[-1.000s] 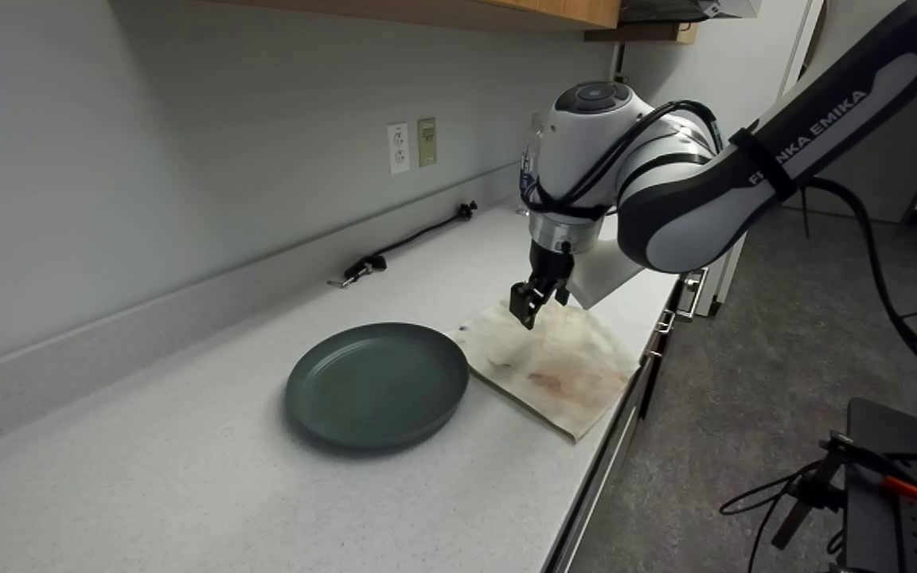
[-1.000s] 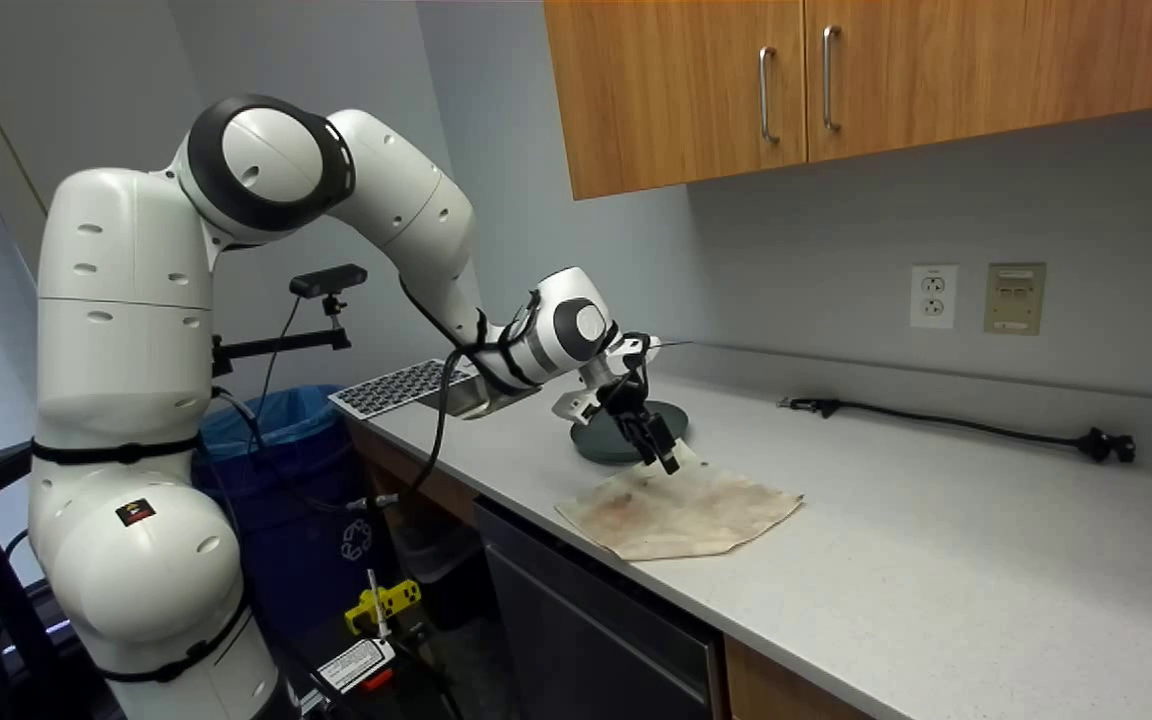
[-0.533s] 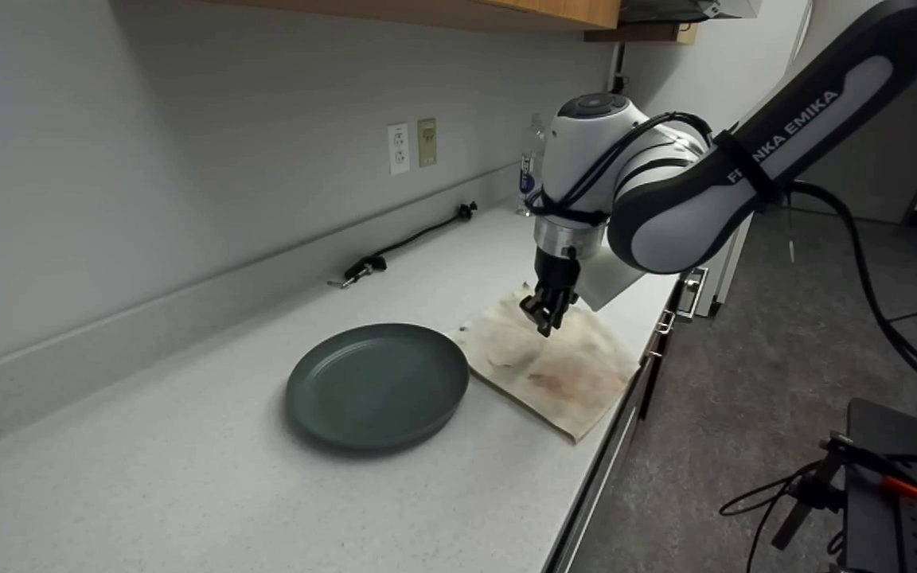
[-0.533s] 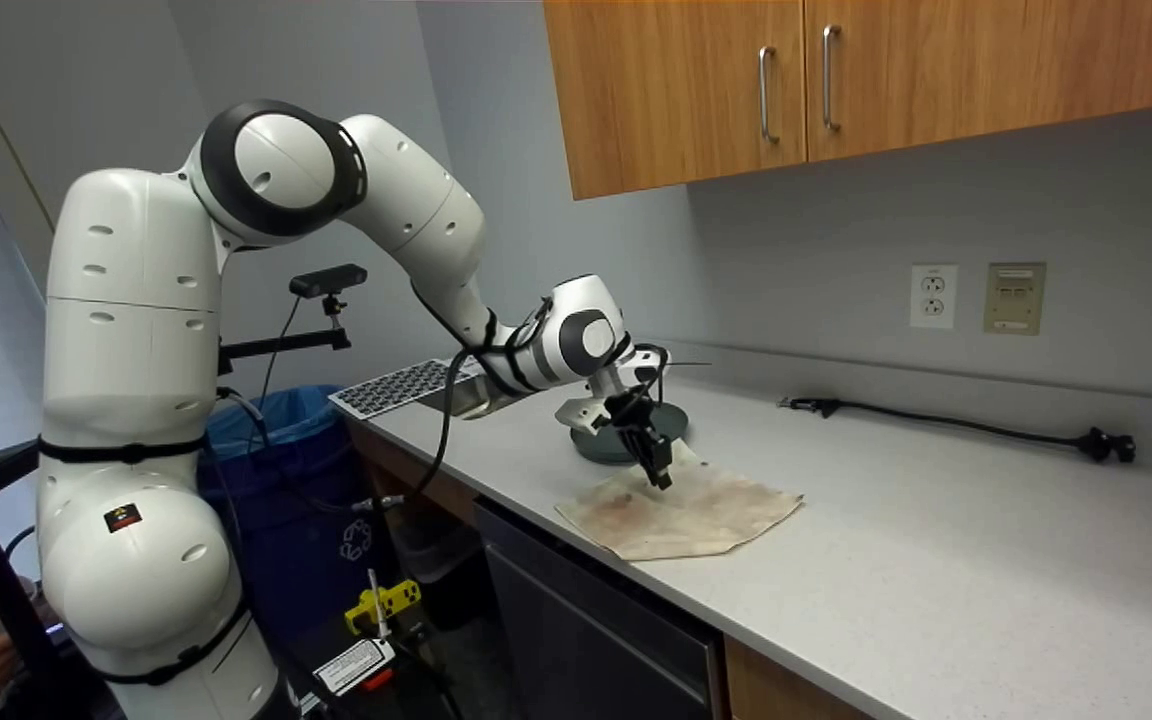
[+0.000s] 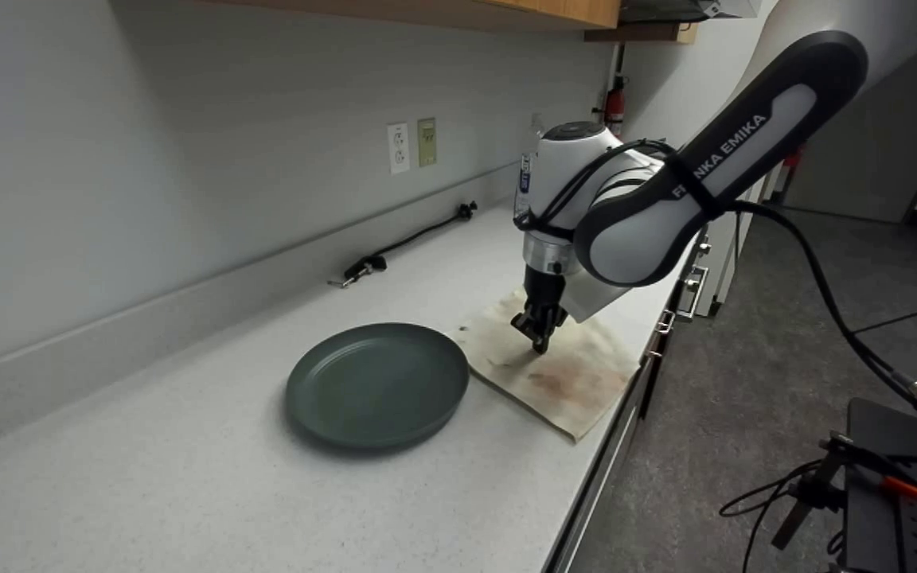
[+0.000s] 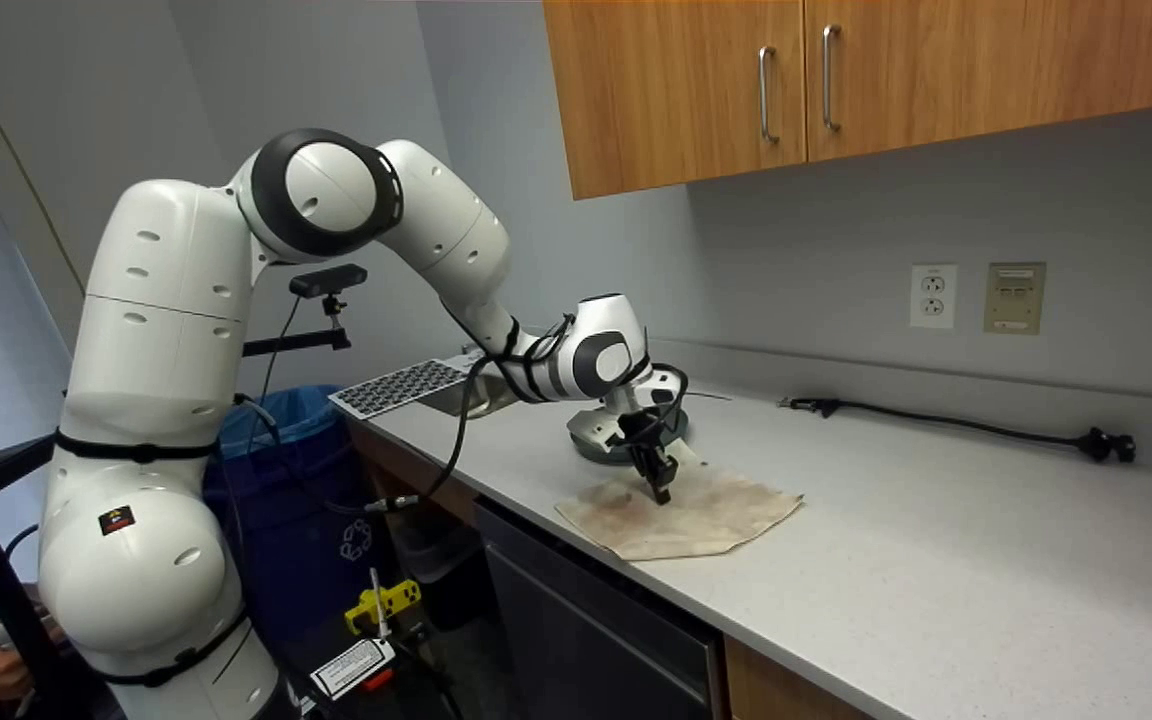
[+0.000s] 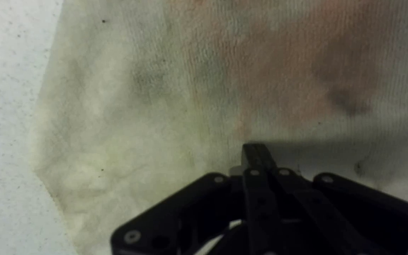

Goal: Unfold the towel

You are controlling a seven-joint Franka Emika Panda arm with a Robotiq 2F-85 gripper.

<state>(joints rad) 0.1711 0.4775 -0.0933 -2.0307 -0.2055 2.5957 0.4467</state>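
Observation:
The towel (image 5: 578, 390), a cream-beige cloth with brownish-pink stains, lies flat on the counter near its front edge. In the wrist view the towel (image 7: 119, 141) fills most of the picture, and its outer edge runs down the left side. My gripper (image 5: 540, 348) points down over the towel's middle, low above or on the cloth; whether it touches cannot be told. In the wrist view the gripper (image 7: 259, 145) has its fingertips pressed together, with no cloth visible between them. Seen in an exterior view, the towel (image 6: 726, 510) stays flat under the gripper (image 6: 662, 497).
Beside the towel sits a round dark green plate (image 5: 379, 386), close to its corner. A black cord (image 6: 956, 425) lies along the wall. Behind the arm stands a clear bottle (image 5: 523, 183). Wooden cabinets (image 6: 836, 90) hang above the counter.
My gripper has come down toward the towel, and its fingers have gone from apart to shut. The arm has moved straight down over the counter. Towel and plate have not moved.

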